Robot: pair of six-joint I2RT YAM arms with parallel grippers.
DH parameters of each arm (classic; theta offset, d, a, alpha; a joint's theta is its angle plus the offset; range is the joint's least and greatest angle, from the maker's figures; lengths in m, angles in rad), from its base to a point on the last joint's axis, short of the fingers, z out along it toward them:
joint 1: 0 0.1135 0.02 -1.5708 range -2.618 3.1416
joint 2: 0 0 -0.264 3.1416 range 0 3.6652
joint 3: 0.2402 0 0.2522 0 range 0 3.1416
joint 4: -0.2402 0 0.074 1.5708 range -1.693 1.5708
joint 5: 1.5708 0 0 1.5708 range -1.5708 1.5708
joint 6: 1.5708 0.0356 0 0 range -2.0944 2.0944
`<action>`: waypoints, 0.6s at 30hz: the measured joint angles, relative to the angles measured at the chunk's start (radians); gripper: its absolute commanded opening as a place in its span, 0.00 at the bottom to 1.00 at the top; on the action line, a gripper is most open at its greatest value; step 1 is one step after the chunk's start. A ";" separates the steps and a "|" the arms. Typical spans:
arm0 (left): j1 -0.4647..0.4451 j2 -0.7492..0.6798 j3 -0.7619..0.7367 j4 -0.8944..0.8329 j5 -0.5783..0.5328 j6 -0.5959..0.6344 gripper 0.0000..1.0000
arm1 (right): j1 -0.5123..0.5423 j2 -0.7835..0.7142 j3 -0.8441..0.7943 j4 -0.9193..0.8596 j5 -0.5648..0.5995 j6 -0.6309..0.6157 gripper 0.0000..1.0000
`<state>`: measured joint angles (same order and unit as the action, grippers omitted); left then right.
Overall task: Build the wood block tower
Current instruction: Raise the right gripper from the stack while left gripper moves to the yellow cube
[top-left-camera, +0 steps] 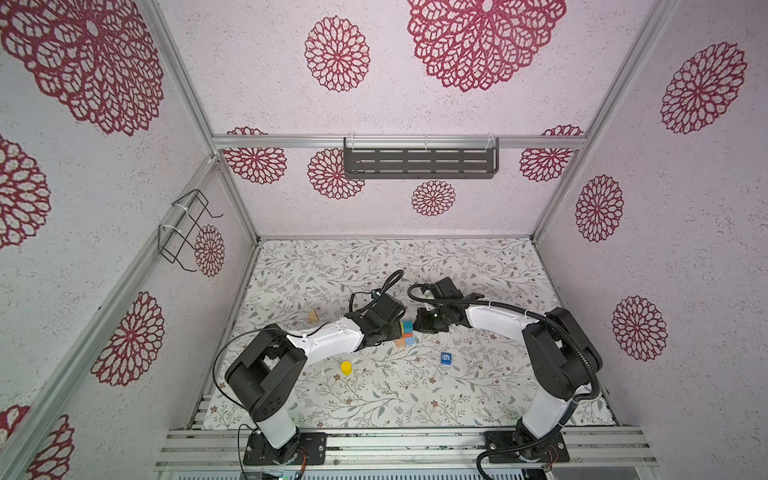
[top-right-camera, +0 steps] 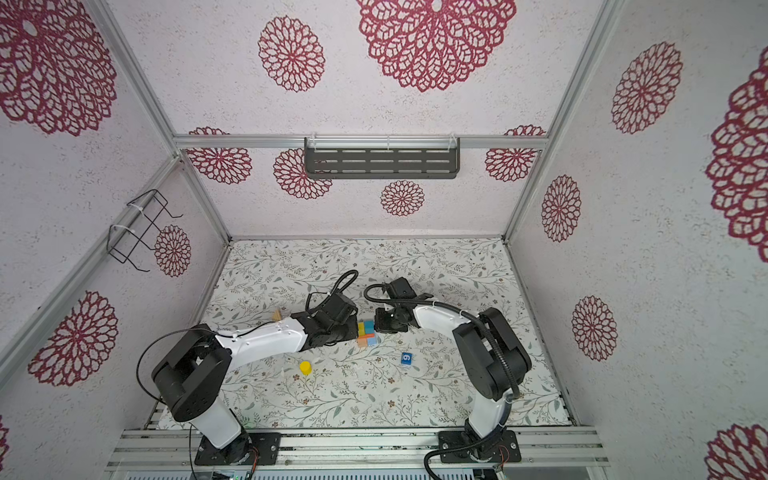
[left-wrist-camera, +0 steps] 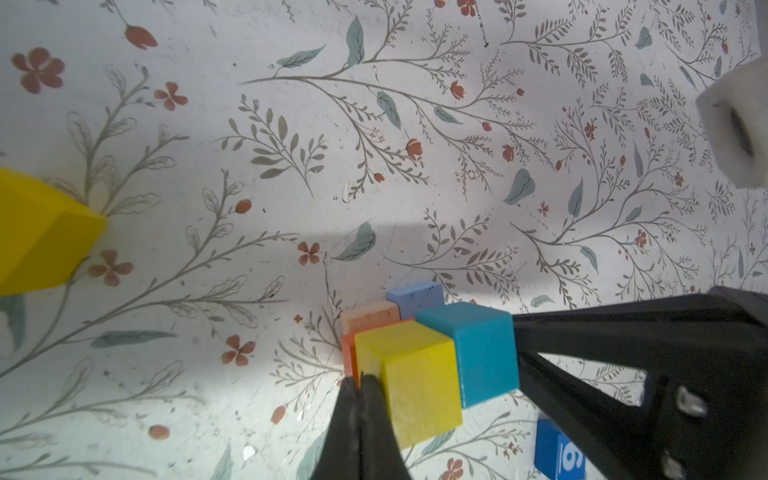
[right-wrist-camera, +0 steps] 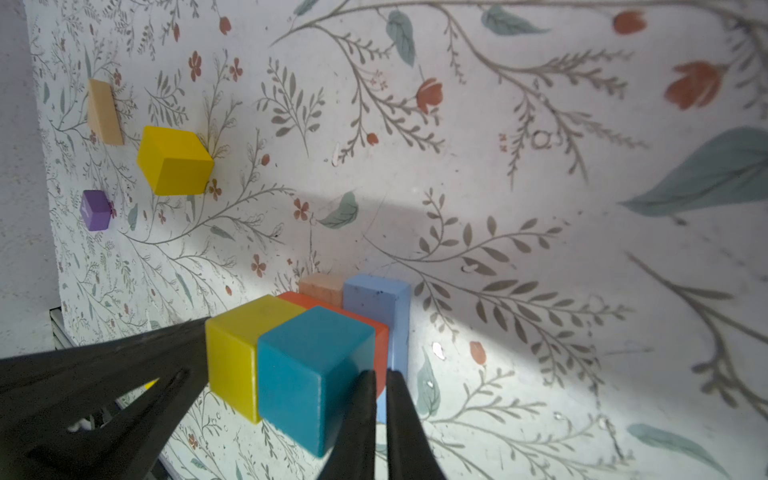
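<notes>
Tower [top-left-camera: 407,333] mid-table [top-left-camera: 374,399], btw the two arms. Base: tan brick [right-wrist-camera: 322,287] + lt blue brick [right-wrist-camera: 380,299]. Orange slab [right-wrist-camera: 297,300] on those. Yellow cube [left-wrist-camera: 415,374] & teal cube [right-wrist-camera: 311,374] side by side on top. Left gripper [left-wrist-camera: 360,380] pinched closed, empty, tips against yellow cube. Right gripper [right-wrist-camera: 381,376] nearly closed, empty, tips at teal cube's side.

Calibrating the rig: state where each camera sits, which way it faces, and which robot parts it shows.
Top views: high above the front rail, facing down toward the back wall; both arms whole, wood block tower between them.
Left wrist: on the left arm, facing down past the shut left gripper at the yellow cube.
Right wrist: on the right arm, looking past the shut right gripper at the teal cube.
Shared: each wrist view shows the tower and the opposite gripper.
</notes>
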<state>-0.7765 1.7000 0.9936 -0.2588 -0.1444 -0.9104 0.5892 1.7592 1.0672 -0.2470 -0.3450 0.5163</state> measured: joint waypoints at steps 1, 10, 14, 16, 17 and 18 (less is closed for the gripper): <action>0.000 0.000 0.000 0.000 0.000 0.000 0.00 | 0.001 0.000 0.000 0.000 0.000 0.000 0.11; 0.000 -0.008 -0.008 -0.004 -0.003 0.000 0.00 | 0.003 0.000 0.000 -0.002 0.005 0.000 0.14; -0.001 -0.019 -0.009 -0.019 -0.017 0.000 0.00 | 0.003 -0.004 0.000 -0.015 0.023 -0.001 0.18; -0.001 -0.033 -0.009 -0.030 -0.031 0.001 0.04 | 0.003 -0.013 0.000 -0.029 0.036 -0.001 0.20; -0.001 -0.044 -0.009 -0.040 -0.039 0.001 0.09 | 0.003 -0.019 0.000 -0.036 0.042 -0.001 0.21; -0.002 -0.057 -0.009 -0.049 -0.048 0.002 0.14 | 0.003 -0.026 0.000 -0.043 0.050 -0.001 0.21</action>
<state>-0.7780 1.6432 0.9844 -0.3080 -0.1928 -0.9081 0.5919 1.7329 1.0676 -0.2897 -0.2955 0.5152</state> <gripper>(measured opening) 0.068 0.206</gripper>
